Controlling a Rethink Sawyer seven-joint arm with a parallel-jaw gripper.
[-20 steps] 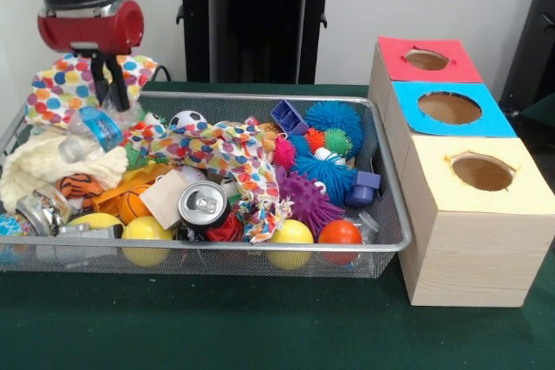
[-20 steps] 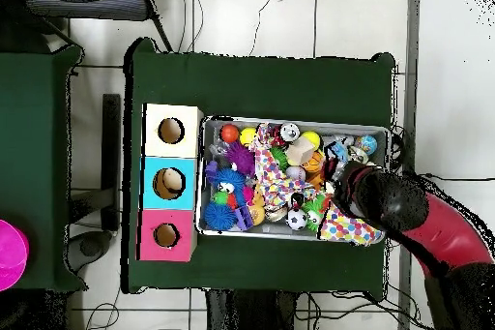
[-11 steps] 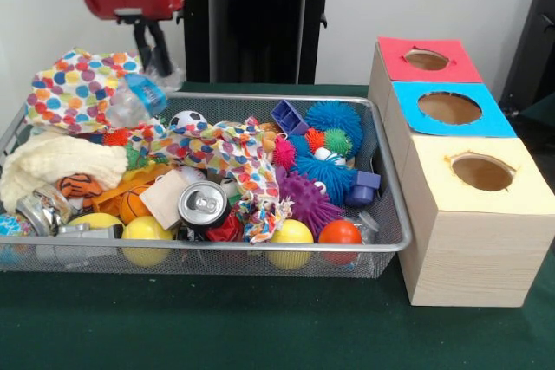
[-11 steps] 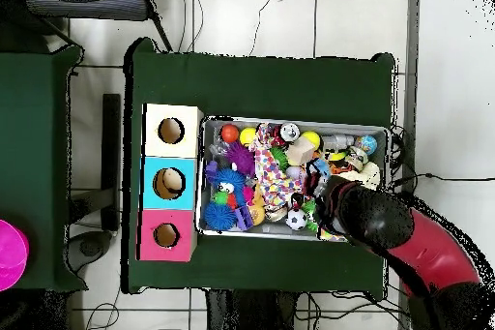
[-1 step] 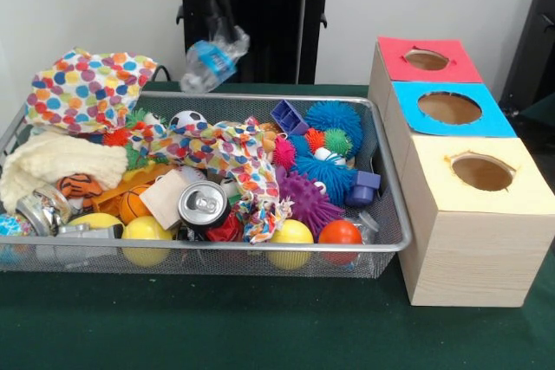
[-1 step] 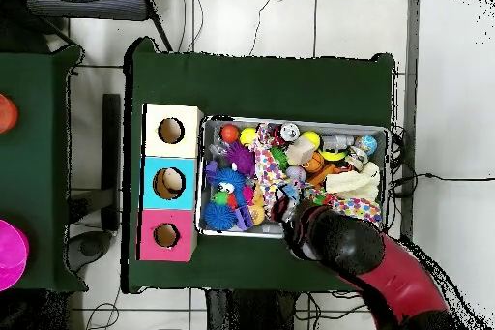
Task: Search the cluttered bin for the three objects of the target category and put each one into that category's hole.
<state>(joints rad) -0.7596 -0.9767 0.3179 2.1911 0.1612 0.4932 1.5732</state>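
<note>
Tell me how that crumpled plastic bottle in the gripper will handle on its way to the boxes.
The plastic bottle looks crushed and empty, so it is probably light and soft under the gripper. It hangs tilted below the grip, so it may swing or slip. Its thin clear wall will likely flex, not break.

Shows a green-clothed table (image 6: 261,84) on a pale tiled floor (image 6: 445,104), with a thin cable (image 6: 445,177) trailing off at three o'clock. Shows a second green table (image 6: 34,152) at nine o'clock, bearing a pink round thing (image 6: 8,254) and an orange-red one (image 6: 4,113).
</note>
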